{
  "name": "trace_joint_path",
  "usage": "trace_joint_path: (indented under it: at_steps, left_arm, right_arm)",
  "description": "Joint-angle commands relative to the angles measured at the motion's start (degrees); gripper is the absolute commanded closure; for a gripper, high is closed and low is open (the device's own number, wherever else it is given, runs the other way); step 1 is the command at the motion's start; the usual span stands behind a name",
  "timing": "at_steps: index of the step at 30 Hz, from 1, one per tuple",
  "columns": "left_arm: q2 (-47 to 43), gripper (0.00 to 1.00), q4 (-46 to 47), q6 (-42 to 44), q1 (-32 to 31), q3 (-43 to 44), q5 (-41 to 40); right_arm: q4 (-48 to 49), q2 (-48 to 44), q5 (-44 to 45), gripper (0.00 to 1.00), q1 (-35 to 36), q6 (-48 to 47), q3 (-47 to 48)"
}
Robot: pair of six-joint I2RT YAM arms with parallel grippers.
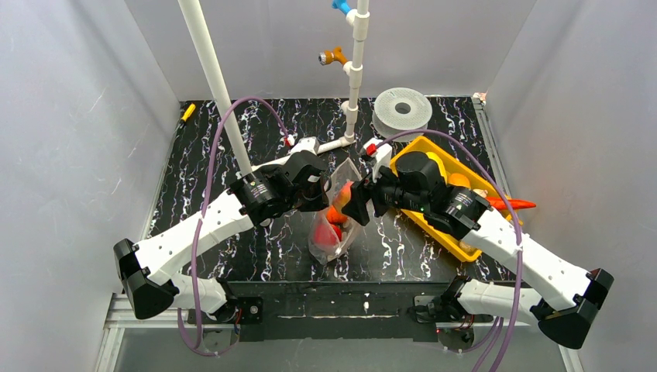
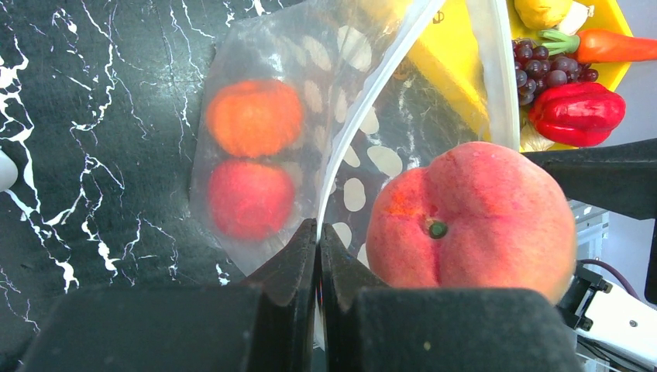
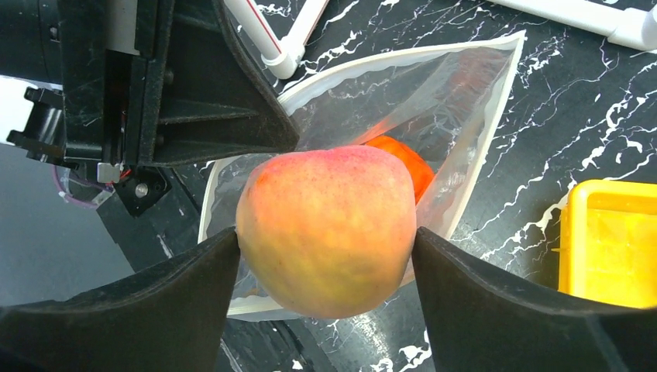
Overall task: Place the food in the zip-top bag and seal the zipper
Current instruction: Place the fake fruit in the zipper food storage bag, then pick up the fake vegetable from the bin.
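Observation:
The clear dotted zip-top bag (image 1: 331, 232) hangs open at mid-table between both arms. My left gripper (image 2: 318, 231) is shut on its whitish zipper strip (image 2: 352, 132) and holds one side of the mouth up. An orange fruit (image 2: 256, 116) and a red fruit (image 2: 249, 198) lie inside the bag. My right gripper (image 3: 325, 248) is opening around a peach (image 3: 325, 225) at the bag's open mouth (image 3: 372, 93); the peach also shows in the left wrist view (image 2: 472, 217). More food stays in the yellow tray: grapes (image 2: 546, 66), a red pepper (image 2: 577, 112), a carrot (image 2: 612, 46).
The yellow tray (image 1: 457, 246) lies at right under my right arm. A white PVC pipe frame (image 1: 352, 77) stands at the back, with a slanted pipe (image 1: 213, 77) at left. A white spool (image 1: 401, 108) sits at back right. A small yellow piece (image 1: 187, 111) lies at back left.

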Motion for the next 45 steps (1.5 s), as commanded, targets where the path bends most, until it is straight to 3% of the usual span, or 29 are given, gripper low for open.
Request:
trace_joint_path:
  at_steps: [1,6,25,40,43,45]
  left_arm:
    - [-0.75,1.0,-0.97,0.27,0.41,0.76,-0.96]
    - [-0.76,1.0,-0.99,0.28,0.59,0.73,-0.89]
    - [-0.9,1.0,-0.71,0.06,0.77,-0.31,-0.7]
    - [-0.81,1.0,-0.44,0.01,1.1,-0.6,0.06]
    - [-0.72,1.0,-0.36,0.26,1.13,-0.4,0.43]
    - [-0.68,1.0,-0.32,0.27,1.11,-0.55,0.02]
  right_arm:
    - [1.23,-0.91,2.16,0.08,0.57,-1.22,0.13]
    - [1.48,-1.2,2.39,0.02,1.03,-1.15,-0.01]
    - [6.41,-10.56,4.73,0.02,1.08,1.81,-0.26]
    - [5.65,-21.86,47.1,0.02,-0.44,9.41,-7.85]
    - [2.06,-20.89,49.43,0.02,-4.89,13.67,-8.05]
    - [0.75,-19.43,44.48,0.02,-10.65,15.41,-8.42]
